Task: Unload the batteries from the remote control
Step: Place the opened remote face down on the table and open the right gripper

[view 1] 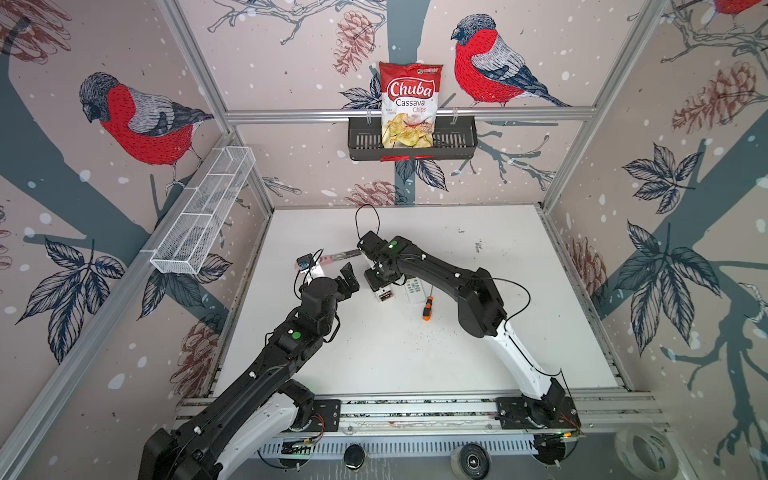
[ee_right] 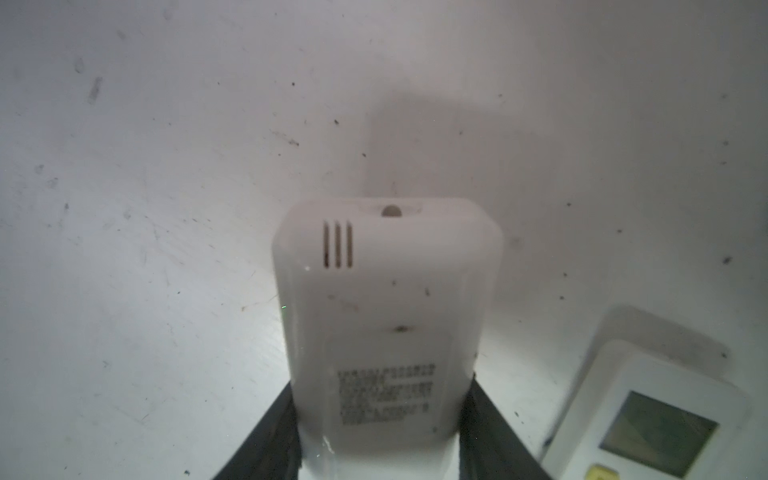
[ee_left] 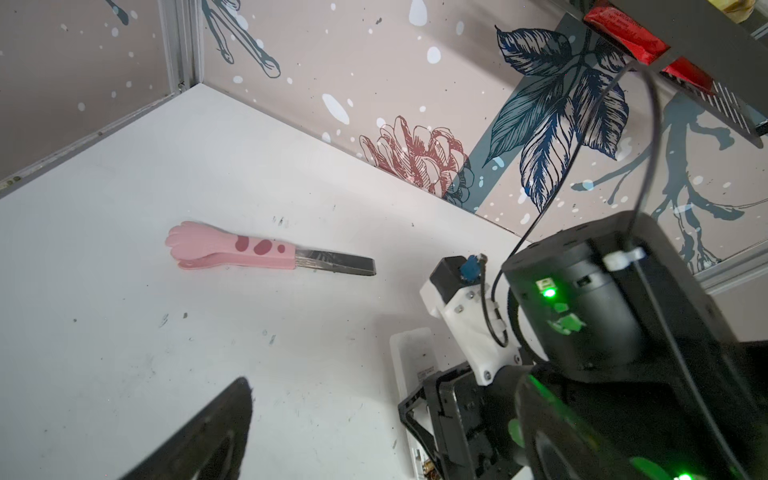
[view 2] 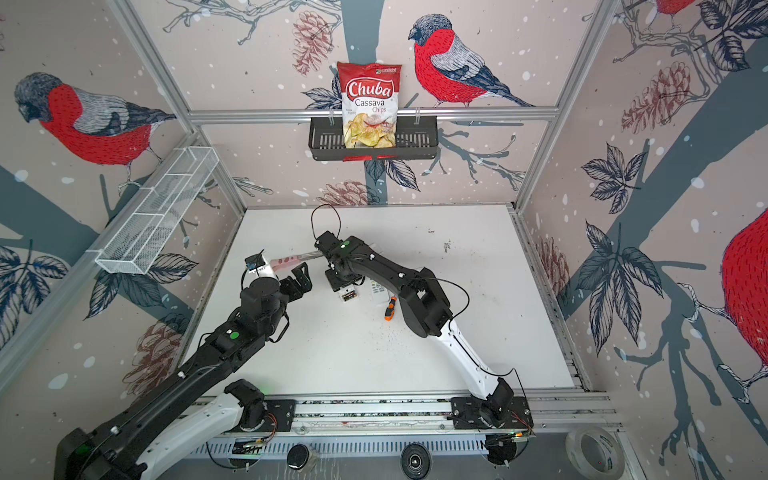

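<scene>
Right wrist view: right gripper [ee_right: 380,432] clamped on the white remote [ee_right: 386,291], back side up.
Left gripper [view 1: 348,280] gapes wide, empty, just beside it near the table's [view 1: 415,365] middle. What look like batteries [view 1: 385,296] sit in the remote's open end, none loose, so unloading's barely begun I'd say.

Remote [view 1: 383,294] at centre of table [view 1: 374,357]; second remote [view 1: 414,290] just right of it, screwdriver [view 1: 427,309] right-front of that. Paw-handled tool [view 1: 337,257] behind-left. Chips bag [view 1: 410,104] in basket [view 1: 455,141] on back wall.
</scene>
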Controlling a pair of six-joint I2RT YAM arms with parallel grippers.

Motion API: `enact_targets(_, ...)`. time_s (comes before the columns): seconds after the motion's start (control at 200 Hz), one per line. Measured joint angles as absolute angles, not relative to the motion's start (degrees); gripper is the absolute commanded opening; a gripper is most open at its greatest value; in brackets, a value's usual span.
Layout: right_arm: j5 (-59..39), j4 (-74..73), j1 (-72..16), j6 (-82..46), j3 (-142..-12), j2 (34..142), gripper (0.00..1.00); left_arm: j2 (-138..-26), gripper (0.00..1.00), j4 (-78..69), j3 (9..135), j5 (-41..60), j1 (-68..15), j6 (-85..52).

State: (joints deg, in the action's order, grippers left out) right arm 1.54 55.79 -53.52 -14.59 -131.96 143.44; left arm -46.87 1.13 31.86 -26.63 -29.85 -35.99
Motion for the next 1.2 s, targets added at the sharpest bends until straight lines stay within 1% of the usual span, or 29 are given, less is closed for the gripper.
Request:
enact_targets(0.38,6.5,58.5,-55.9,-13.7,-132.1,145.9,0.4,-46.5,0.98,1.0,28.9,-24.0,-29.0,-36.0)
enact_targets(0.41,6.9,58.4,-56.0,-13.7,-132.1,146.0,0.41,-46.5,0.98,1.0,28.8,-24.0,-29.0,-36.0)
enact_targets(0.57,7.6,58.5,-56.2,-13.7,-132.3,146.1,0.6,-46.0,0.98,0.5,28.6,-23.6,-28.8,-36.0)
enact_targets(0.645,7.9,58.5,-56.2,-13.8,-132.3,146.1,0.67,-45.6,0.98,0.2,28.6,-23.6,-28.7,-36.0)
enact_targets(0.746,8.3,58.5,-56.1,-13.9,-132.3,145.9,0.73,-45.2,0.98,0.2,28.6,-23.6,-28.7,-36.0)
enact_targets(0.966,8.0,56.7,-55.3,-13.9,-130.6,142.1,0.78,-44.9,0.98,0.2,29.3,-23.6,-28.6,-35.5)
enact_targets(1.121,8.1,53.1,-54.5,-15.2,-124.6,135.1,0.77,-45.7,0.98,-1.0,30.4,-23.4,-28.6,-34.6)
enact_targets(1.201,9.8,50.2,-54.5,-16.7,-118.5,128.9,0.75,-47.7,0.98,-2.0,31.3,-22.3,-28.7,-34.4)
